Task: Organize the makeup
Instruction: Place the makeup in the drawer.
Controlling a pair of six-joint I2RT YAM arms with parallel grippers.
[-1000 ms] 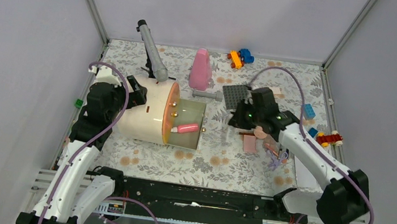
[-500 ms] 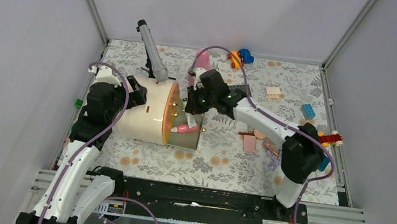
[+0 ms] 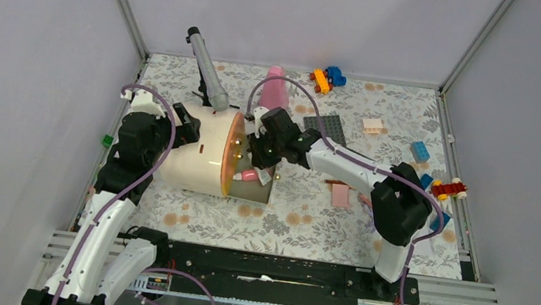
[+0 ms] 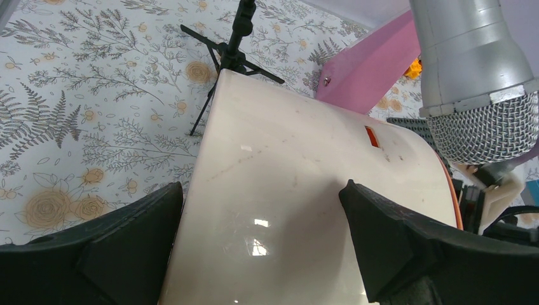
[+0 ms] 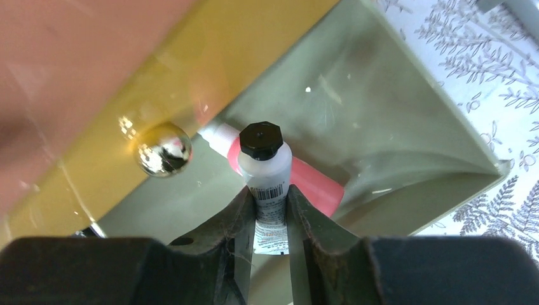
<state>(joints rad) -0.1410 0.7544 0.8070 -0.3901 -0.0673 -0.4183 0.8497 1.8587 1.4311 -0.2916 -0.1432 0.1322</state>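
**Top view.** Reaching low and long from the near right, the right arm (image 3: pixel 351 166) is stretching leftward over the floral cloth (image 3: pixel 297 226). The right gripper (image 3: pixel 257 157) is sitting at the mouth of the cream round case (image 3: pixel 188 160), which is lying on its side. The case's olive drawer (image 3: pixel 258 192) is pulled out. The pink tube (image 3: pixel 249 175) is lying in that drawer. The left arm (image 3: pixel 100 217) is standing folded at the left, with the left gripper (image 3: pixel 180 132) at the case's closed end. The pink square compact (image 3: pixel 340 195) is lying on the cloth, well apart from the case. A microphone on a tripod (image 3: pixel 208 79), a pink cone bottle (image 3: pixel 273 91), a dark grey studded plate (image 3: pixel 330 129) and toy bricks (image 3: pixel 326 78) are sitting toward the back. Plain grey walls are closing in three sides.

**Left wrist.** Black fingers (image 4: pixel 127 248) are spread wide open over the case.

**Right wrist.** Fingers (image 5: pixel 238 216) are clenching the small pale tube (image 5: pixel 267 166). The tube's black cap is pointing into the drawer, just above the pink tube. A gold ball knob (image 5: pixel 164 149) is shining beside it.
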